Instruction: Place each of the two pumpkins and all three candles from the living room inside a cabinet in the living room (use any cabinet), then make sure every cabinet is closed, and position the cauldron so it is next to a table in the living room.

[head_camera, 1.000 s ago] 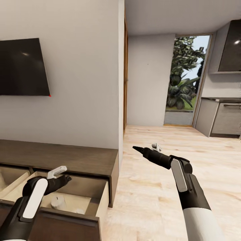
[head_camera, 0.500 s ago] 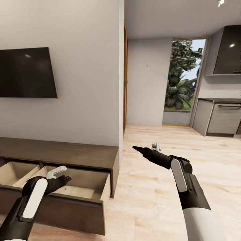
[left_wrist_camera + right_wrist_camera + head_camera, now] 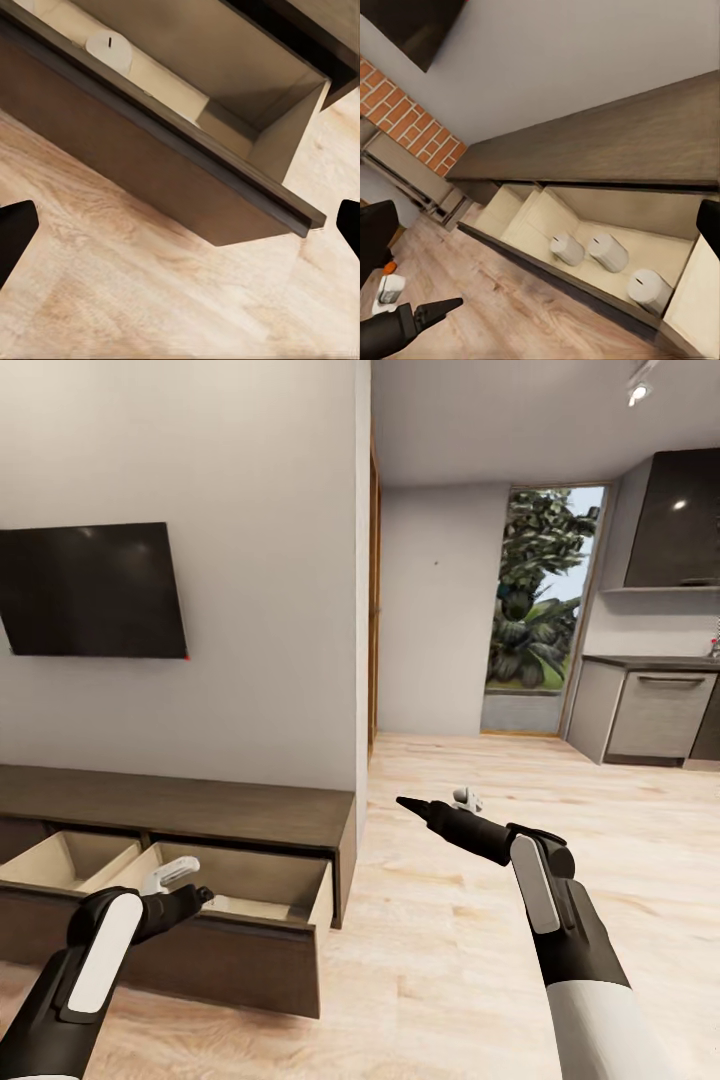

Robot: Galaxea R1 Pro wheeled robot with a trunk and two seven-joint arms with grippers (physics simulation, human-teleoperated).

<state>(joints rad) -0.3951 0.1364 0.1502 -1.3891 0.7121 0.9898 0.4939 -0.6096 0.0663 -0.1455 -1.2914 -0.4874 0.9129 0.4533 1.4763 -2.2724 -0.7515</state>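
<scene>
The cabinet (image 3: 180, 815) is seen from farther back than before, with two drawers pulled out. Three candles (image 3: 608, 251) are counted inside one drawer. Both the left gripper (image 3: 178, 884) and right gripper (image 3: 436, 807) are held open and empty.

cream-white candles (image 3: 607, 252), dark brown cabinet (image 3: 200, 815)

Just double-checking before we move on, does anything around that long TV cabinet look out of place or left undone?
Yes: two drawers of the cabinet stand pulled out over the floor, not shut. The right-hand drawer holds three candles standing inside. Nothing looks spilled or damaged. Both grippers, left and right, hold nothing.
</scene>
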